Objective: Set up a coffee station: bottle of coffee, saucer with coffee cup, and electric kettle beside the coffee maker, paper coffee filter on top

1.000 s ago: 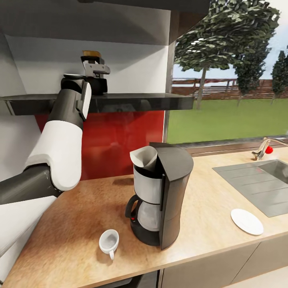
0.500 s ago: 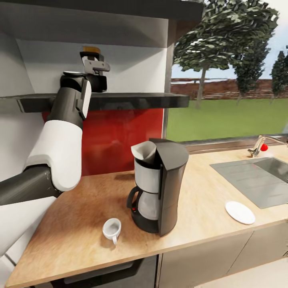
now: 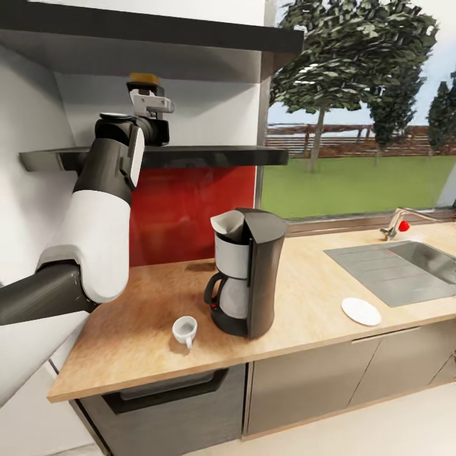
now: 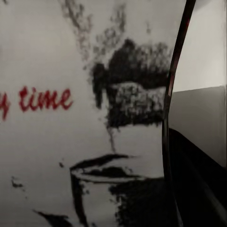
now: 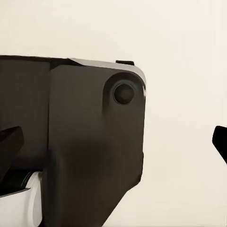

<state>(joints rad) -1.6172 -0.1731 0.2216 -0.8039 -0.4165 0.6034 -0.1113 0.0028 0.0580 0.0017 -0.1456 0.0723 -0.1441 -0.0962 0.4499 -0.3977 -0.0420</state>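
Note:
My left arm reaches up to the glossy black kitchen shelf [image 3: 215, 155]. Its gripper [image 3: 151, 106] is shut on the bottle of coffee [image 3: 144, 79], whose golden-brown cap shows above the fingers; the bottle's white label [image 4: 71, 118] sits close up in the left wrist view. On the kitchen countertop [image 3: 158, 297] stands the dark grey coffee maker [image 3: 259, 272] with the white paper coffee filter [image 3: 228, 225] in its top. The coffee cup [image 3: 185, 329] stands left of it and the saucer [image 3: 361, 311] lies far to its right. The electric kettle is out of view. My right gripper [image 5: 113, 139] is open, over a dark robot part.
A grey steel sink [image 3: 399, 269] with a faucet [image 3: 396, 223] is set in the counter at right, under a window. A red backsplash [image 3: 190, 209] lies below the shelf and a thicker dark board [image 3: 158, 28] above it. Grey cabinet fronts [image 3: 304, 386] run below the counter.
The whole view has pulled back and down, so the cabinet fronts and floor now show. My left gripper stays on the bottle at the shelf.

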